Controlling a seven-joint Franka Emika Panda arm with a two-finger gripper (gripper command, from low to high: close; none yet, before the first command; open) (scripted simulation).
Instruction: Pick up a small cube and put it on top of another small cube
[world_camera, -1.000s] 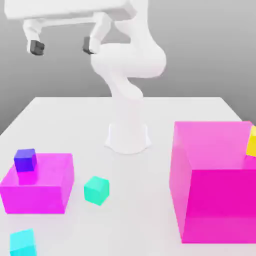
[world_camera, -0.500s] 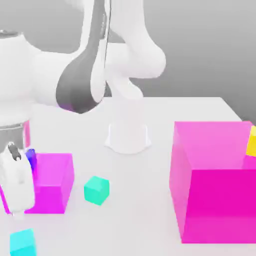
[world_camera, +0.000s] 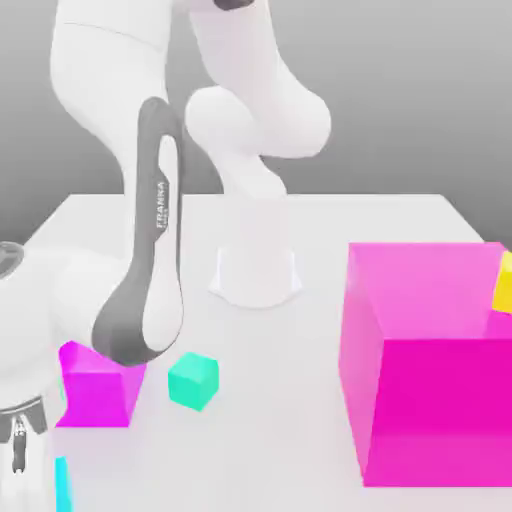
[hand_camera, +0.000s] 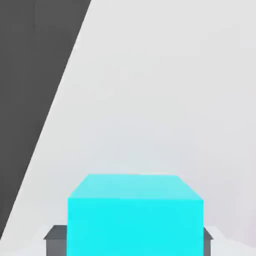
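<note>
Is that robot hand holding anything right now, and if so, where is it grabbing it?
It cannot be told for sure. In the hand view the cyan cube sits between the two dark fingertips, one at each side face, but whether they press on it is unclear.

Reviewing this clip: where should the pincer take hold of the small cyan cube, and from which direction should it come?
Probably from straight above, closing on two opposite vertical faces of the small cyan cube. It sits flat on the white table, so the top is free and its sides are parallel and flat. In the hand view dark fingertips sit at either side of it, near its base, suggesting that approach suits.
</note>
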